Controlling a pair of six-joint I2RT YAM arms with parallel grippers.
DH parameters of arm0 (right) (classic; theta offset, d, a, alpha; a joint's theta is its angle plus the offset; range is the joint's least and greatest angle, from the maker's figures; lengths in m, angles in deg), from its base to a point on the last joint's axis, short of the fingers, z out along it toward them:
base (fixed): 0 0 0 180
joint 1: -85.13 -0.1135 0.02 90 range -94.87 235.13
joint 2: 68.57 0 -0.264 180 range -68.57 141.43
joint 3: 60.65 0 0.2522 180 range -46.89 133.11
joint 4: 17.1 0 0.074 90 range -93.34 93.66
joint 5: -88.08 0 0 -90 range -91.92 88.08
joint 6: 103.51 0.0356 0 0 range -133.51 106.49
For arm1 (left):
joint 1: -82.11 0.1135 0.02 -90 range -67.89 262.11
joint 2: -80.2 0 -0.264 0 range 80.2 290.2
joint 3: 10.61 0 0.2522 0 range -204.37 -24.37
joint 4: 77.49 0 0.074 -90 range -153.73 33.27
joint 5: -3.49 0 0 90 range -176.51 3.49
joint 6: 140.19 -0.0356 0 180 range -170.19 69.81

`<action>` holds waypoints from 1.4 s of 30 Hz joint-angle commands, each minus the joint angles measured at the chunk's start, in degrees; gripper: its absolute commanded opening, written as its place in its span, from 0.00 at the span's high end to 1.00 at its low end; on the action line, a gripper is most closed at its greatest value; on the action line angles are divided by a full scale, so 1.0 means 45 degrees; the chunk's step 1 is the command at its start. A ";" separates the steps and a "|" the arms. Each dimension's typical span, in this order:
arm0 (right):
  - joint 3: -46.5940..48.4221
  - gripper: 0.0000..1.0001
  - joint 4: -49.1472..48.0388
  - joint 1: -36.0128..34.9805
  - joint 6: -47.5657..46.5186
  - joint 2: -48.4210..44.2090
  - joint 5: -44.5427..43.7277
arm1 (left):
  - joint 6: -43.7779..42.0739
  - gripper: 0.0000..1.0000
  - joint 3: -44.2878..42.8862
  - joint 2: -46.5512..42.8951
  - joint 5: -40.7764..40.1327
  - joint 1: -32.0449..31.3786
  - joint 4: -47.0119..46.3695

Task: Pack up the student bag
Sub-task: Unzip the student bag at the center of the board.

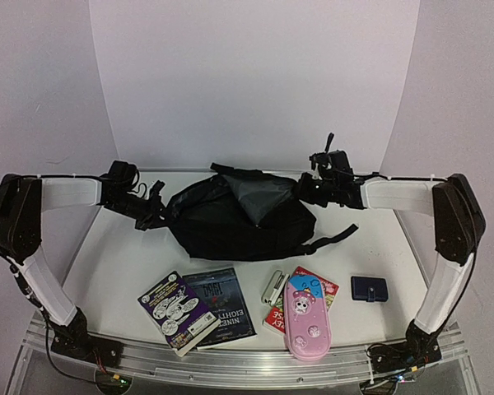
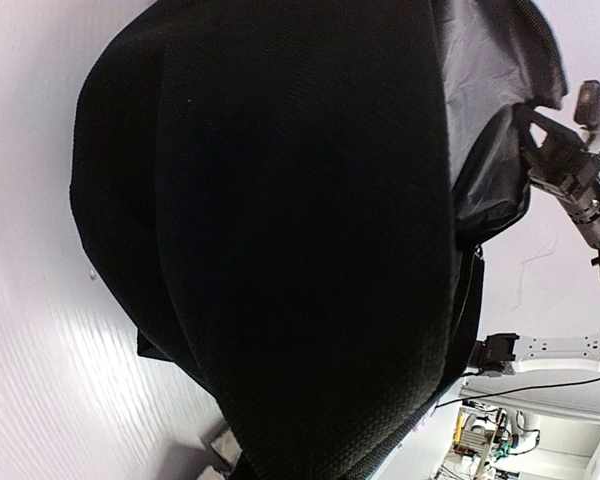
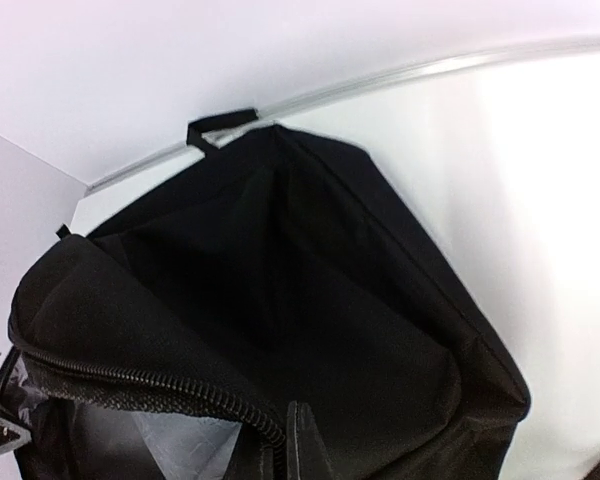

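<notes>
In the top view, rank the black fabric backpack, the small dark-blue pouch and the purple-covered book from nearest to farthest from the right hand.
1. large soft black fabric backpack: mid-table, its right end directly at the right hand.
2. small dark-blue pouch: near edge, on the right side.
3. purple-covered book: near edge, far over on the left side.

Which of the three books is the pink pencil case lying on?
The red book, the rightmost. The purple book and dark book lie left of the pink pencil case.
</notes>
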 commanded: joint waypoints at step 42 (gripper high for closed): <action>-0.1998 0.22 -0.0534 -0.6491 0.0974 -0.0843 0.4162 | 0.6678 0.19 0.8035 -0.8048 -0.4115 -0.0967 -0.0201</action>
